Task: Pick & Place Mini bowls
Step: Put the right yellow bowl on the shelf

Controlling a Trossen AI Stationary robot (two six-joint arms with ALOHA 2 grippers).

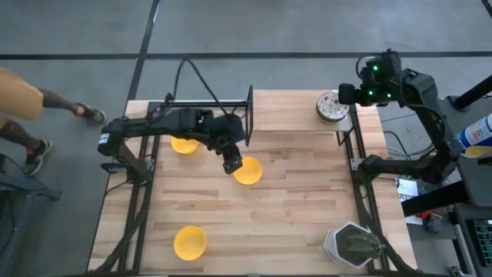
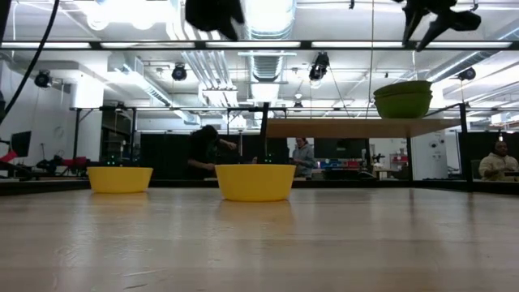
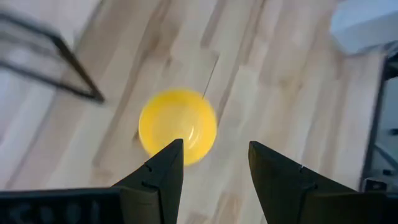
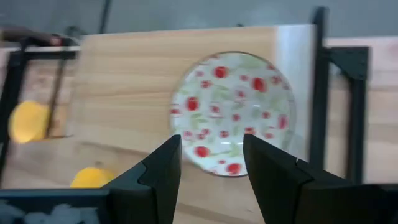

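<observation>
High view: the left tool (image 1: 233,163) is seen poised above the middle of the counter (image 1: 300,200), right at the rim of a yellow bowl (image 1: 247,171). In the left wrist view its fingers (image 3: 163,171) are partly open with nothing between them, and that bowl (image 3: 178,125) lies below, clear of both tips. A second yellow bowl (image 1: 184,145) is partly hidden under the left arm, and a third (image 1: 189,241) sits near the counter's front edge. The right tool (image 1: 344,94) is held over the far right corner, just beside the speckled bowl (image 1: 330,107); its fingers (image 4: 160,168) are likewise parted and empty, with the red-flowered bowl (image 4: 232,113) beneath. A hexagonal container (image 1: 352,245) rests at the front right corner.

The step in hand is judged to be the approach to a pick, no bowl being gripped yet. A descent is called for next, one finger being brought inside the rim and one outside before the wall is pinched.
</observation>
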